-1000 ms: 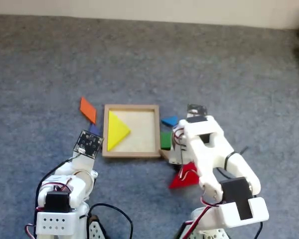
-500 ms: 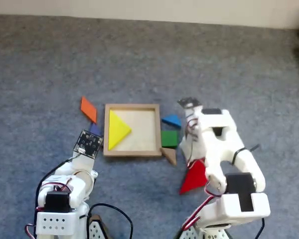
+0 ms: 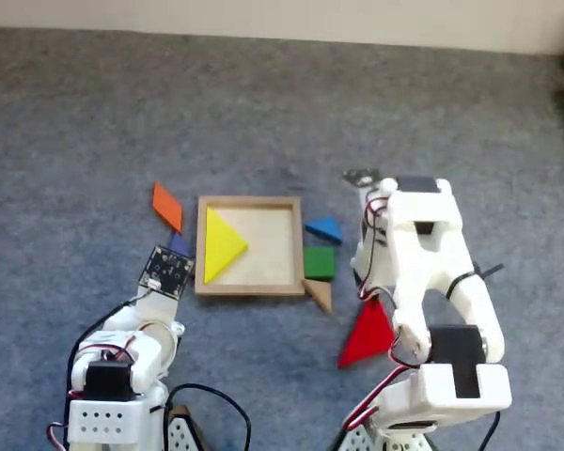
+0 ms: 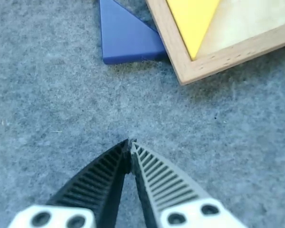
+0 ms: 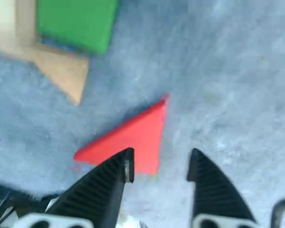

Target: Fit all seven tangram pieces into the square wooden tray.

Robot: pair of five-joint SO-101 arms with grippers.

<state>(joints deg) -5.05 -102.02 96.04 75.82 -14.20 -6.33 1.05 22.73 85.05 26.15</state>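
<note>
Yellow triangle (image 3: 222, 246), red triangle (image 3: 367, 334), green square (image 3: 320, 262), orange parallelogram (image 3: 166, 207), grey carpet (image 3: 263, 113) (faintly mottled)

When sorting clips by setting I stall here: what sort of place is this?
Likely an indoor robot workbench: grey felt-like covering, a wooden tray with tangram pieces beside it, and a pale wall strip.

Looking down from overhead across the whole carpet (image 3: 263, 113); from each wrist, close over it, sharing with overhead the tray (image 4: 204, 66) corner at left, the red triangle (image 5: 137, 137) at right.
</note>
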